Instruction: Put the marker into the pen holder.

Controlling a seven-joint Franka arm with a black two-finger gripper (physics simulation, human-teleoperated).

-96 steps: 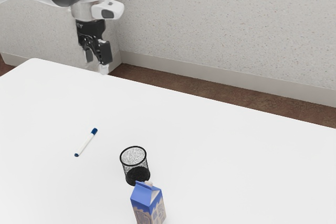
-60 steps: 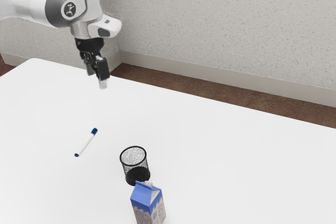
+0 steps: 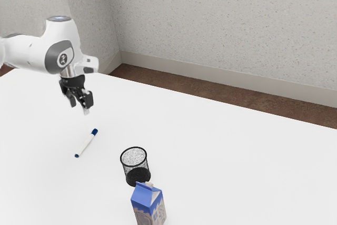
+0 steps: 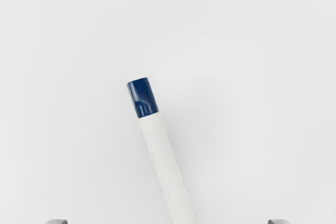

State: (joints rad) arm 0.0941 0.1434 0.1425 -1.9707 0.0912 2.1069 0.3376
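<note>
My gripper (image 3: 79,107) is above the table, its two fingers apart with nothing between them. The marker (image 3: 86,143), white with dark blue ends, lies flat on the table, lower than the fingers. The pen holder (image 3: 138,176), a black mesh cup, stands upright to the marker's right in the exterior view. In the wrist view one blue end and part of the white body of the marker (image 4: 164,161) are visible, and the tips of my gripper (image 4: 167,222) stand wide on either side of the body.
A blue and beige milk carton (image 3: 148,204) stands close to the pen holder, at the exterior view's lower edge. The white table (image 3: 221,156) reaches toward a speckled wall, with brown floor beyond its far edge.
My hand has come down and toward the exterior view's left, nearer to the marker. Marker, pen holder and carton have stayed where they were.
</note>
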